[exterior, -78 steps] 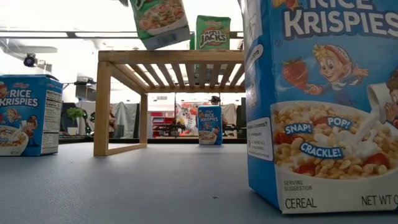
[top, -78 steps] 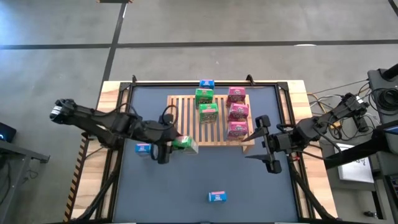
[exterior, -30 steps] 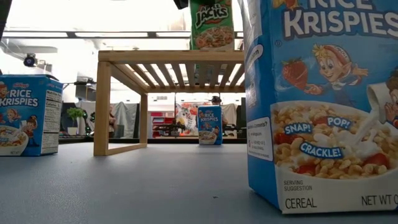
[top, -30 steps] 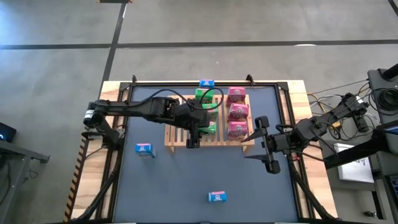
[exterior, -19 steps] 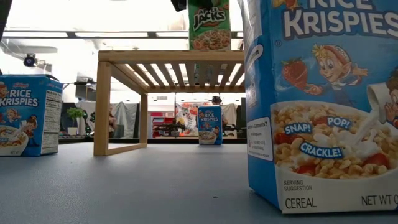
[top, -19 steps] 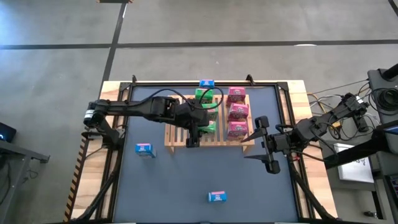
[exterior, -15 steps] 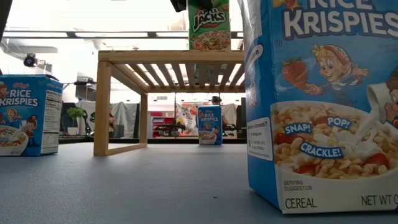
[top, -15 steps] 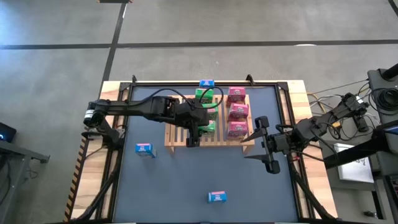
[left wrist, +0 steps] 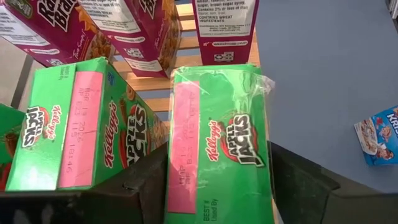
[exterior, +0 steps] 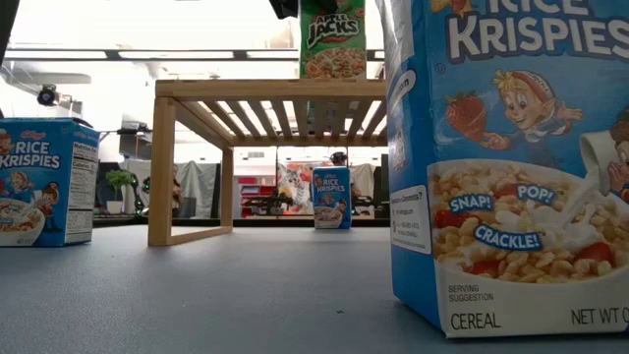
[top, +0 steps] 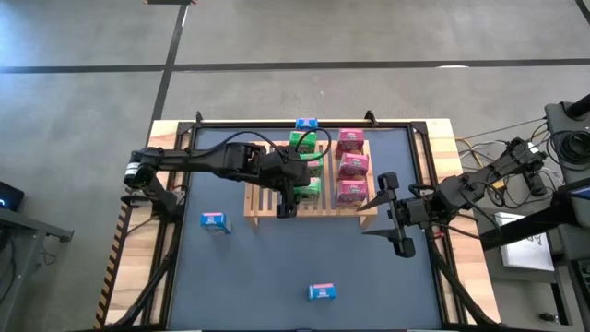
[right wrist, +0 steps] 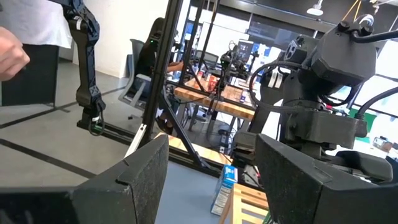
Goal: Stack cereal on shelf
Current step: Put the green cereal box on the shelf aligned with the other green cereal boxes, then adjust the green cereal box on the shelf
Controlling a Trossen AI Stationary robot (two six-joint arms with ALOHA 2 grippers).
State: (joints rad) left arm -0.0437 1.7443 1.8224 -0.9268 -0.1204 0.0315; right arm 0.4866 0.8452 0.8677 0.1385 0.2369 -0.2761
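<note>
Left arm reaches in from the table's left edge; left gripper (top: 293, 191) sits over the light wooden slatted rack (top: 267, 205), its fingers spread either side of a green cardboard Apple Jacks cereal box (left wrist: 217, 149); whether they still pinch it, cannot tell. That box stands upright near the rack's front edge, beside a second green box (left wrist: 81, 124). Right gripper (top: 392, 214) waits, fingers apart and empty, by the rack's right end.
</note>
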